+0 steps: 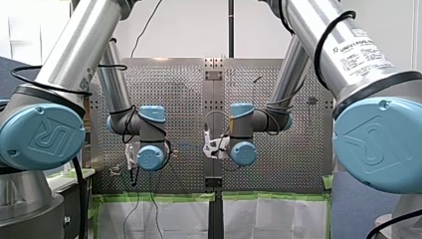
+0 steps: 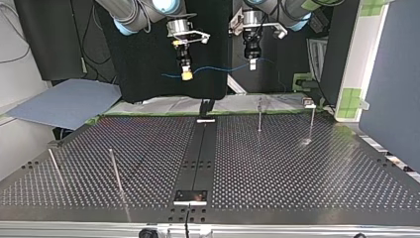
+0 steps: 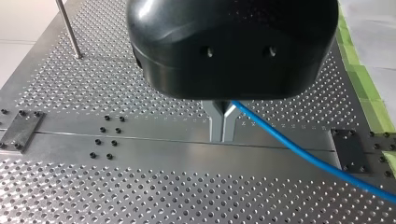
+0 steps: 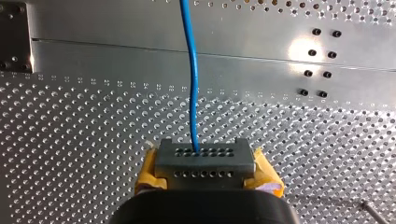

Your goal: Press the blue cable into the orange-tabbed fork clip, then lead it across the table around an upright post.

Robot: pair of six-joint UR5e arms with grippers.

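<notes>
Currently both of my grippers hang in the air above the perforated table [image 2: 297, 163]. The blue cable [image 2: 218, 68] is strung between them, clear of the surface. In the top view my right gripper [image 2: 186, 75], with its yellow pads, is at the view's left and my left gripper [image 2: 252, 64] is at its right, the two near each other. The cable sags a little from one to the other, and a short tail runs on past my right gripper toward the view's left.

In the left wrist view my metal fingers [image 3: 215, 123] are pressed together on the cable. It comes out from between them just under the black gripper body and slants away over the table's smooth centre strip [image 3: 140, 147]. A black plate [image 3: 349, 150] is bolted to that strip, beneath the cable's run. An upright post [image 3: 70, 28] stands well apart from my fingers in the perforated field.

In the right wrist view my right gripper is pinched on the cable too. The cable leaves straight ahead from between the pads, crossing above the perforations and then the centre strip.

On the table in the top view, the far posts [image 2: 259, 115] stand near the far edge on the view's right, and the near posts [image 2: 115, 171] stand toward the near left corner. The cable is well apart from all of them.
</notes>
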